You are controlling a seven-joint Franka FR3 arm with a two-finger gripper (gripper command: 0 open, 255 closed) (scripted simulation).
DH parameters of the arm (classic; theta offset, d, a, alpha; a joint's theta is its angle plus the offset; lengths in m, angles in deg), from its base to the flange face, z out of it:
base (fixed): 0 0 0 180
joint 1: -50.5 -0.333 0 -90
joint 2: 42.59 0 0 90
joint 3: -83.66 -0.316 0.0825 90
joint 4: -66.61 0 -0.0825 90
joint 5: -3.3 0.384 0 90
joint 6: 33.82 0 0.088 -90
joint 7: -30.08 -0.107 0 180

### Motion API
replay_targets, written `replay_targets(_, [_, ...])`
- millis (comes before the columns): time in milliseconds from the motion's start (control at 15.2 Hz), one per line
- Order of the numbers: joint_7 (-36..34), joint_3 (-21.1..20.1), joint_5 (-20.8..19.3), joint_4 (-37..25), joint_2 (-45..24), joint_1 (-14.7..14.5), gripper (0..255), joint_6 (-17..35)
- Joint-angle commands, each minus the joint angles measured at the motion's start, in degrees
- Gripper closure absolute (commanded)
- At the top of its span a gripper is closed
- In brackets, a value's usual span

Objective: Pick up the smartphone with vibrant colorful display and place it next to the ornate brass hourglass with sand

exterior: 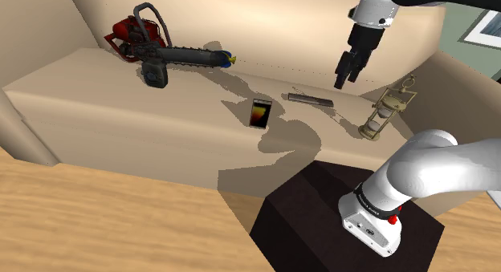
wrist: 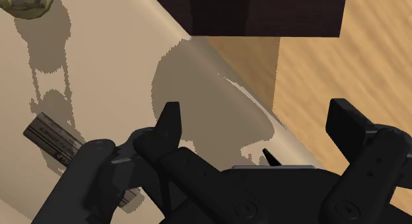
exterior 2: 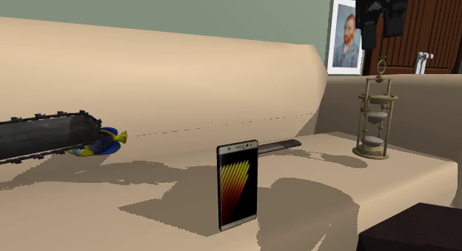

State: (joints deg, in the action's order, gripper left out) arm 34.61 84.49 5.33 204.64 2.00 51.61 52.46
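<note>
The smartphone (exterior: 259, 113) stands upright on the beige sofa seat (exterior: 120, 118), its orange and yellow striped display (exterior 2: 237, 184) facing the front edge. The brass hourglass (exterior: 385, 114) stands upright further toward the shoulder view's right, near the sofa arm; the second exterior view shows the hourglass (exterior 2: 376, 120) with pale sand inside. My black gripper (exterior: 347, 79) hangs open and empty high above the seat, between the phone and the hourglass. In the wrist view, the gripper (wrist: 261, 123) has its fingers (wrist: 173, 123) wide apart and nothing between them.
A red and black chainsaw (exterior: 160, 50) lies at the back left of the seat. A flat dark bar (exterior: 311, 98) lies behind the phone. The dark stand (exterior: 345, 222) sits in front of the sofa on a wood floor (exterior: 96, 222). A portrait painting (exterior 2: 346, 42) hangs behind.
</note>
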Motion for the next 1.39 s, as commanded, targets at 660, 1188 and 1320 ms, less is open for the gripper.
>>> replay_targets(660, [-21.6, -11.6, 5.3, 1.1, -13.4, 1.5, 0, 18.5])
replay_targets(1188, [-39.8, -19.2, 2.4, -5.3, -29.9, 4.5, 0, 31.1])
replay_targets(1320, [-44.8, -20.6, 0.4, -7.8, -34.5, 5.2, 0, 33.5])
